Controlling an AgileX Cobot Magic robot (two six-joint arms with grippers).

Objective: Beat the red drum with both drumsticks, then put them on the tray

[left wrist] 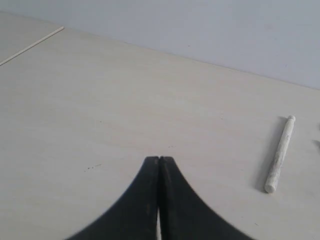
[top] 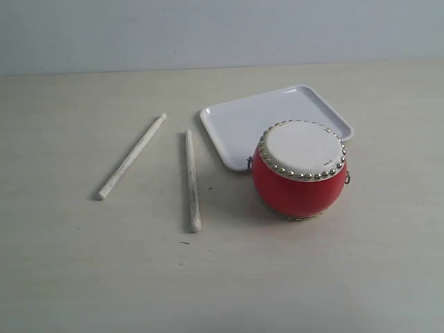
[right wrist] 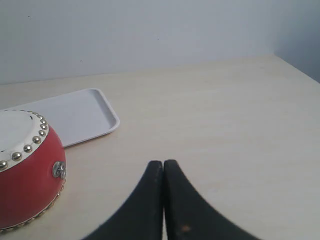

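The red drum [top: 300, 171] stands upright on the table, its off-white studded skin facing up, just in front of the white tray [top: 236, 125]. Two pale drumsticks lie flat on the table to the drum's left: one [top: 132, 157] slanted, the other [top: 192, 180] nearly straight. Neither gripper shows in the exterior view. In the left wrist view my left gripper [left wrist: 159, 159] is shut and empty over bare table, with one drumstick [left wrist: 280, 154] lying off to its side. My right gripper [right wrist: 163, 162] is shut and empty too, apart from the drum [right wrist: 27, 170] and the tray [right wrist: 75, 117].
The pale wooden table [top: 333, 277] runs back to a plain light wall [top: 222, 31]. A table edge or seam [left wrist: 30, 46] shows in the left wrist view, and the table's corner [right wrist: 295, 65] in the right wrist view.
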